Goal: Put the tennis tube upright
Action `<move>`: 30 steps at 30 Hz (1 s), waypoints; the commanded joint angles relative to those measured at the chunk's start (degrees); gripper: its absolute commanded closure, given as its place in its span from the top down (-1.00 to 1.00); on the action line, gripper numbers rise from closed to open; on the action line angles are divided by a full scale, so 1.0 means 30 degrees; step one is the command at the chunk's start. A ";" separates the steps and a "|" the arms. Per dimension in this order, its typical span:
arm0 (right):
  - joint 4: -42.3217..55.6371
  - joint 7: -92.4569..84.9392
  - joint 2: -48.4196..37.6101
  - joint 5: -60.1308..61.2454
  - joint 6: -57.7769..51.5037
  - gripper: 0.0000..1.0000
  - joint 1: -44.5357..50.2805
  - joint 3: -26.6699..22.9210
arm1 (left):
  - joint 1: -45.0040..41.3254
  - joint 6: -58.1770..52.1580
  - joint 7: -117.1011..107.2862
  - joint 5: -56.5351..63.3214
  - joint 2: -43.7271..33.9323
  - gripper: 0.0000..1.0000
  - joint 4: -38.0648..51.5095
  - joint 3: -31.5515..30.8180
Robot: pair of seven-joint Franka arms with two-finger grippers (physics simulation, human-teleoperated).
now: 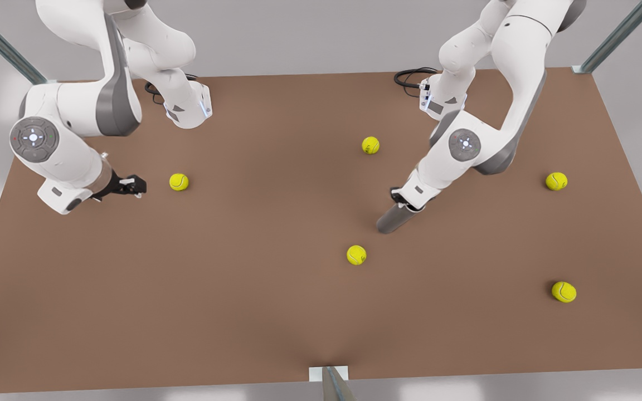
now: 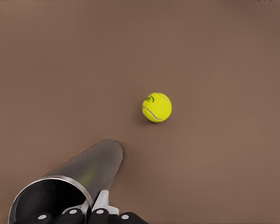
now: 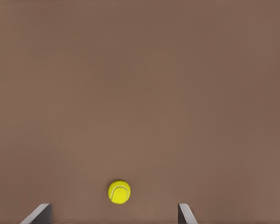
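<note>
Left hand (image 1: 404, 205) pinching tilted tennis tube (image 1: 396, 218) on tabletop (image 1: 254, 301); right hand (image 1: 131, 185) spread, waiting far from tube.

No readable text, labels or nos. in any view.
Tennis ball (image 2: 157, 107) in left wrist view has a dark printed mark by its seam, too small to read; other balls, table & arms carry no legible brand or sign. Round joint caps on the arms in front view show small light dots/symbols only, not letters.
</note>
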 commanded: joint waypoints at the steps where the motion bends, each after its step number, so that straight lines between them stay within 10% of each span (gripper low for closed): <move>1: -0.0014 0.0035 0.0075 0.0598 0.0213 1.00 0.0005 -0.0248 | -0.0064 -0.0601 -0.4696 0.0858 -0.0012 -0.57 0.0009 0.0139; 17: -0.0337 -0.0141 0.0221 0.1155 0.0037 1.00 0.0034 -0.0570 | -0.0298 -0.1450 -0.5721 0.2821 0.0309 -0.57 -0.0020 0.0256; 23: -0.0600 -0.0229 0.0221 0.1418 0.0066 1.00 0.0093 -0.0833 | -0.0269 -0.1392 -0.5692 0.2821 0.0457 1.00 -0.0020 0.0285; 30: -0.0630 -0.0258 0.0309 0.1800 0.0066 1.00 0.0269 -0.1244 | -0.0269 -0.4350 -0.5692 0.2645 0.0281 1.00 0.1415 -0.0007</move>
